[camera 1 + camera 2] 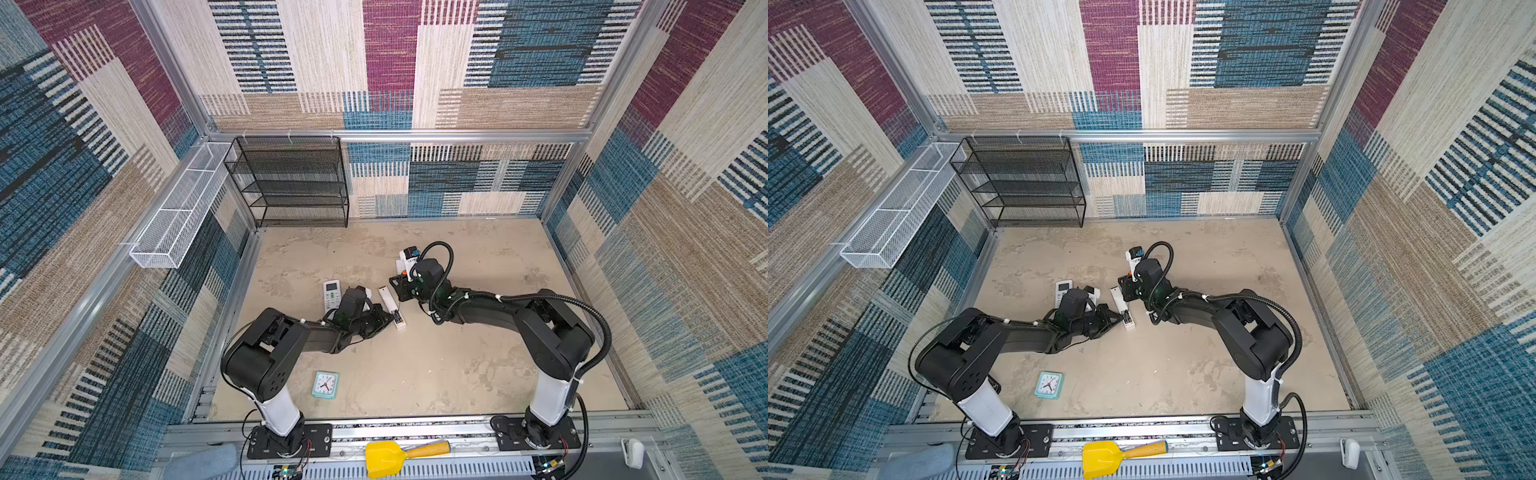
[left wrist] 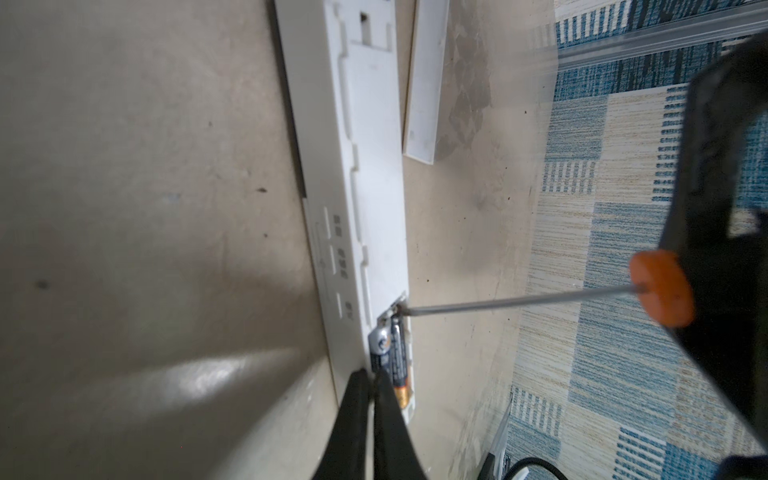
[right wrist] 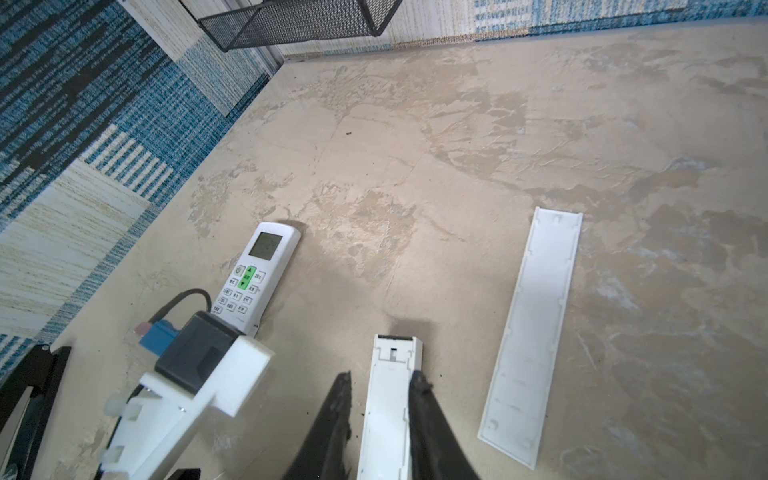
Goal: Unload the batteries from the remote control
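**Setting:** carpet-lined enclosure with a mottled beige table (image 1: 457, 357). A black mesh shelf (image 1: 291, 183) stands at the back, a teal clock (image 1: 325, 385) lies near the front, and a yellow scoop (image 1: 384, 459) rests on the front rail.

**Item:** slim white remote (image 2: 365, 187), back upward at mid-table, with its back cover (image 3: 532, 332) off and lying just beside it. The batteries (image 2: 395, 357) — two dark cells, one showing a golden end — sit side by side in the open compartment (image 2: 409, 349) at one end of the remote. None is out yet.

**Left gripper** (image 2: 371, 374): fingers clenched together with nothing visible between them, tips at the compartment rim by the golden end.

**Right gripper** (image 3: 381, 376): fingers apart, held well above the remote. Whether they clamp anything cannot be told.

**Screwdriver** (image 2: 519, 300): tip at the compartment's spring end, orange handle against the right arm (image 2: 727, 208). How it is carried is hidden.

**Step, as judged:** levering the first cell free. It is best done with the tip worked under the cell's end and a small, slow lift, so the cell rises rather than flicks away. The casing looks light and likely to skate, so the closed left fingers should bear on it as a stop.

**Views:**
- Only the left wrist view shows the cells and the screwdriver tip; in both top views the compartment is a dark speck.
- The right wrist view shows the cover's inner face, and the air-conditioner remote (image 3: 257, 274) with its green keys — but not the compartment
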{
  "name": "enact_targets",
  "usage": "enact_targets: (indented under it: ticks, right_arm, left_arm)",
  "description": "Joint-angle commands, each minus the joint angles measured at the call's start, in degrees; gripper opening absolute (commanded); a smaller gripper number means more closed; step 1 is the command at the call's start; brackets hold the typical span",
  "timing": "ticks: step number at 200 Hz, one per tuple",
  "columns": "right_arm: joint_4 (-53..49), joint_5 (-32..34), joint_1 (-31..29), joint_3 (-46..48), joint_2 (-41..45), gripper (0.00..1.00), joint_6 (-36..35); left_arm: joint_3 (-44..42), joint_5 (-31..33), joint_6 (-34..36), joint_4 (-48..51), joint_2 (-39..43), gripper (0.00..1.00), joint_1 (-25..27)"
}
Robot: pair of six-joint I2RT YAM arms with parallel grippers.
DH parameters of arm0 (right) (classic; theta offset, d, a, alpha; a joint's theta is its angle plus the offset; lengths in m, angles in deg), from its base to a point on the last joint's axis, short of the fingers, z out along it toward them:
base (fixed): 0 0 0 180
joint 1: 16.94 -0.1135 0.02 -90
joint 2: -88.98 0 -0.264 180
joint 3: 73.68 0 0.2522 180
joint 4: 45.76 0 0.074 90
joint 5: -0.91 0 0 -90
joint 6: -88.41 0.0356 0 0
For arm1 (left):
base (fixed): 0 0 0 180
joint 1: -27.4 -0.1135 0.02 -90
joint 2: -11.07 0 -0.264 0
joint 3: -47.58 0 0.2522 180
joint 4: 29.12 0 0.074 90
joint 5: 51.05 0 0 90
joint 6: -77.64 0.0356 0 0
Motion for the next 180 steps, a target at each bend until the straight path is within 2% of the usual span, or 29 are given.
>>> enact_targets:
  ticks: [1,73,180]
  right_arm:
    - [-3.9,-6.4,0.2,0.9,-0.7,0.0,5.0]
    - [0.1,-10.3,3.7,4.6,-0.2,0.0,10.6]
    - [4.8,-14.5,5.6,7.3,-0.8,0.0,16.0]
  left_arm:
    - [-0.6,0.2,-1.3,3.5,-0.5,0.08,0.2]
    - [-1.1,-0.1,-1.6,2.4,-0.3,0.08,0.0]
    - [-1.1,-0.7,-2.2,0.9,-1.0,0.08,-0.1]
